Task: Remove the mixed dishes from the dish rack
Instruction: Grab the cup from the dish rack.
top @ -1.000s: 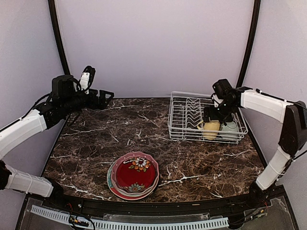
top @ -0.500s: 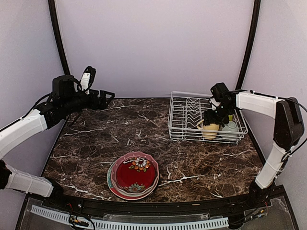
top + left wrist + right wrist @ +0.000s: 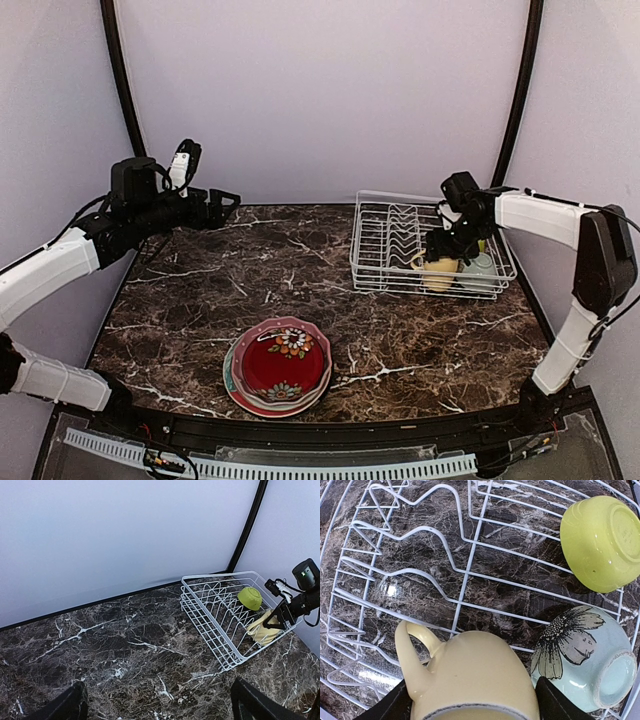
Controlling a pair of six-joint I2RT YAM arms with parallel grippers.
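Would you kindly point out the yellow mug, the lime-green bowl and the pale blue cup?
yellow mug [image 3: 475, 675], right wrist view, side wall.
lime-green bowl [image 3: 592, 545], right wrist view, outer wall.
pale blue cup [image 3: 570, 650], right wrist view, flowered side.

The white-and-black left arm [image 3: 60, 265] reaches out level from the left side. Its black two-finger left gripper [image 3: 222, 205] points right, fingers [image 3: 75, 702] spread wide, holding nothing. The matching right arm [image 3: 545, 215] bends down and leftward. Its right gripper [image 3: 440, 250] has both fingers [image 3: 395, 702] pressed against a pale yellow mug [image 3: 475, 675].
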